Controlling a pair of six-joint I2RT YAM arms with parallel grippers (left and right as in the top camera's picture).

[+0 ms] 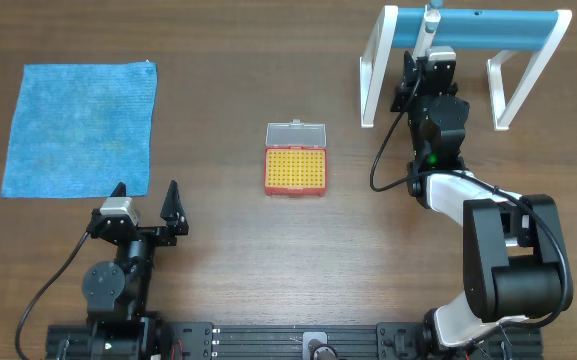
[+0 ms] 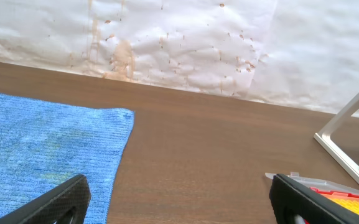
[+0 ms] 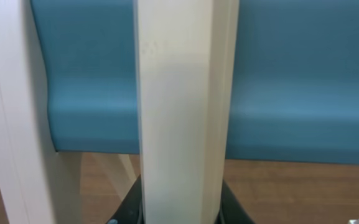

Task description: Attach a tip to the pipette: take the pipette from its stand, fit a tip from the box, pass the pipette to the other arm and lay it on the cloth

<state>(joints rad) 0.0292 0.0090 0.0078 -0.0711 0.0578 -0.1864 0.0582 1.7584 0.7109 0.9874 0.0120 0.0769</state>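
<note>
Right gripper [image 1: 425,62] at blue-barred, white-legged stand [image 1: 498,28], jaws closed on slim white plastic pipette [image 3: 179,93] hanging there. Keep your lift vertical until pipette clears bar, then swing toward orange tip box [image 1: 295,170]. Left gripper [image 1: 146,200] spread wide beside blue cloth [image 1: 80,130].

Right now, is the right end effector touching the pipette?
Touching. The right wrist view shows it: the dark fingers of the right end effector sit flush against both sides of the white pipette, with no gap.
</note>
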